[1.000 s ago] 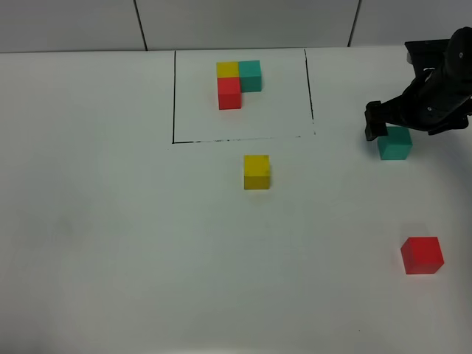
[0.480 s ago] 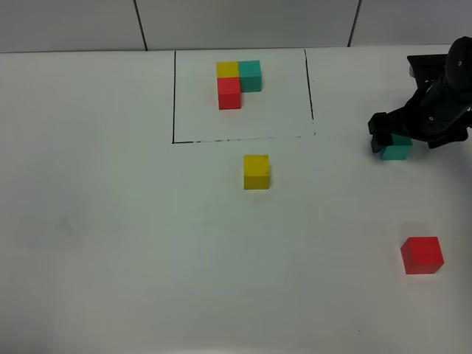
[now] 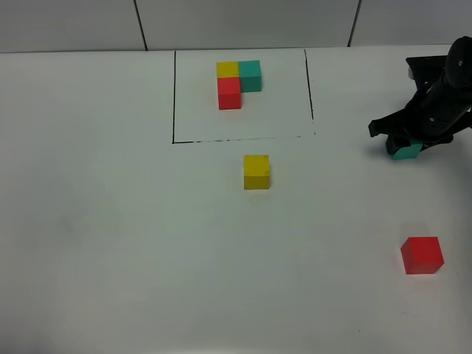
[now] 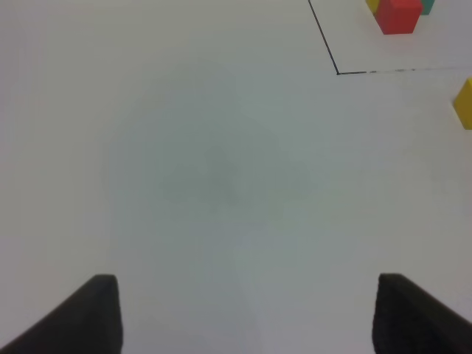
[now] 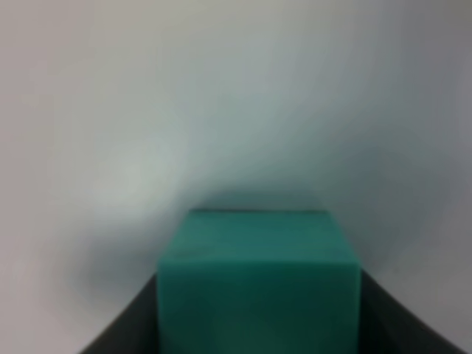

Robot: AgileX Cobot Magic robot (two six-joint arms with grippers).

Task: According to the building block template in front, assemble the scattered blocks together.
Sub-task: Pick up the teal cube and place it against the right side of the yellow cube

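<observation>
The building block template (image 3: pixel 238 82), an L of yellow, teal and red cubes, sits inside a thin black rectangle (image 3: pixel 174 96) at the back of the table. Of the scattered blocks, the yellow one (image 3: pixel 257 172) lies just in front of the frame and the red one (image 3: pixel 422 255) at the front right. My right gripper (image 3: pixel 404 140) is down over the teal block (image 3: pixel 406 152) at the right edge, shut on it; the right wrist view shows that block (image 5: pixel 258 287) filling the gap between the dark fingers (image 5: pixel 125 332). My left gripper (image 4: pixel 247 317) is open over bare table.
The white table (image 3: pixel 110 221) stretches wide on the left and in the middle. In the left wrist view a corner of the black frame (image 4: pixel 338 71), the template's red cube (image 4: pixel 398 15) and an edge of the yellow block (image 4: pixel 464 103) appear far off.
My right gripper came down over the teal block and closed on it, and the block shifted slightly to the right. The other blocks and the left arm stayed still.
</observation>
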